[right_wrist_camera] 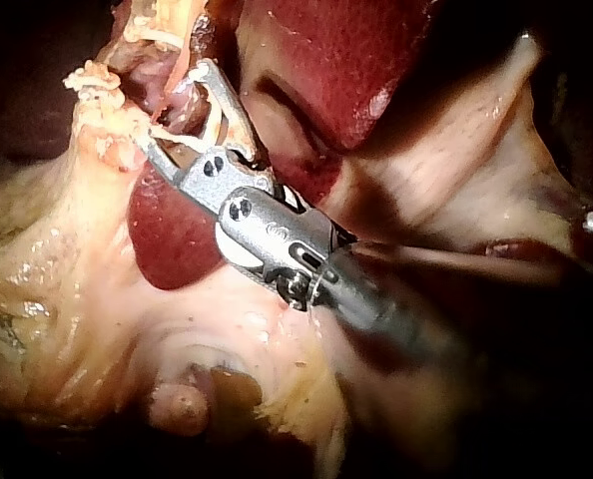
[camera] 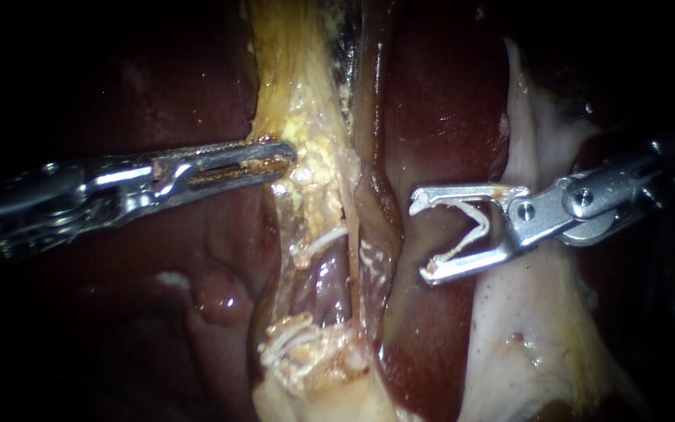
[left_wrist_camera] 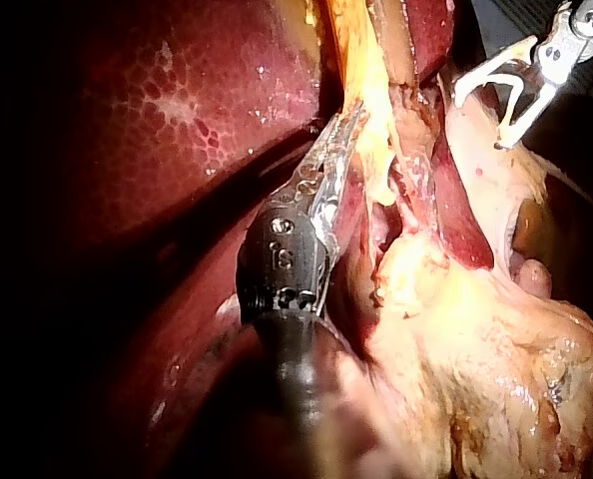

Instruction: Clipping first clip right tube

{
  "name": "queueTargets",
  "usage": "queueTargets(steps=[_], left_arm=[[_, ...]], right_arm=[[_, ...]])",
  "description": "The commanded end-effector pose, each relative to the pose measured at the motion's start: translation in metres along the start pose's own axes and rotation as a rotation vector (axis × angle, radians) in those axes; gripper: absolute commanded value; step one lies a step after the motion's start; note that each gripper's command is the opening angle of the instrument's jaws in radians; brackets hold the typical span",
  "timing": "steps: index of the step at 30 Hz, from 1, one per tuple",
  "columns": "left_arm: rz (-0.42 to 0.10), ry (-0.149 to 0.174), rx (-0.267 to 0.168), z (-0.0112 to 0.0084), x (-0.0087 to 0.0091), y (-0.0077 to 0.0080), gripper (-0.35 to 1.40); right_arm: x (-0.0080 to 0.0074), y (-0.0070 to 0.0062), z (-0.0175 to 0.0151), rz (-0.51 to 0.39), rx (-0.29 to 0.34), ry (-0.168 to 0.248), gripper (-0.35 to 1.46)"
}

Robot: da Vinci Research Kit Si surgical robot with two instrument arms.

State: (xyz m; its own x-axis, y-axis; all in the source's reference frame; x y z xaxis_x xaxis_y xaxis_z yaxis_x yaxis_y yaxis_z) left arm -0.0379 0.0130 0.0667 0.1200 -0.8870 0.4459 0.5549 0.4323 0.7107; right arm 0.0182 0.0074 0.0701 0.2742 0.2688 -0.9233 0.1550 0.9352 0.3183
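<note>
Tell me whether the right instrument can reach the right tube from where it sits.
Probably yes. The right instrument, its jaws holding an open clip, faces the right tube across bare liver, nothing between them; the left instrument sits on the far side.
</note>
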Motion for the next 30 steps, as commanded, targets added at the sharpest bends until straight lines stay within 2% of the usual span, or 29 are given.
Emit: queueTargets(steps=[1, 10, 15, 18, 23, 26, 30], left_arm=[[0.0, 0.0, -0.001, 0.0, 0.0, 0.0, -0.35], [0.0, 0.0, 0.0, -0.0001, 0.0, 0.0, -0.35], [-0.003, 0.006, 0.009, -0.0014, -0.0009, 0.0003, -0.35], [-0.009, 0.003, -0.002, -0.0031, -0.0022, 0.0006, -0.35], [-0.033, -0.041, -0.004, -0.0062, -0.0048, 0.0003, -0.35], [-0.033, -0.065, -0.002, -0.0079, -0.0061, -0.0002, -0.35], [-0.029, -0.08, 0.0, -0.0094, -0.0068, -0.0014, -0.35]], right_arm=[[0.0, 0.0001, 0.0, -0.002, 0.001, -0.001, 0.6], [0.0005, -0.0001, 0.0001, -0.029, -0.001, 0.005, 0.6], [-0.0001, -0.0005, 0.0005, -0.034, 0.006, 0.006, 0.6], [-0.0011, -0.0011, 0.0017, 0.028, 0.03, 0.009, 0.6], [-0.0032, -0.0026, 0.0051, 0.105, 0.08, 0.0, 0.6], [-0.0047, -0.0031, 0.0073, 0.133, 0.1, -0.018, 0.6], [-0.0065, -0.0031, 0.0092, 0.157, 0.11, -0.026, 0.6]])
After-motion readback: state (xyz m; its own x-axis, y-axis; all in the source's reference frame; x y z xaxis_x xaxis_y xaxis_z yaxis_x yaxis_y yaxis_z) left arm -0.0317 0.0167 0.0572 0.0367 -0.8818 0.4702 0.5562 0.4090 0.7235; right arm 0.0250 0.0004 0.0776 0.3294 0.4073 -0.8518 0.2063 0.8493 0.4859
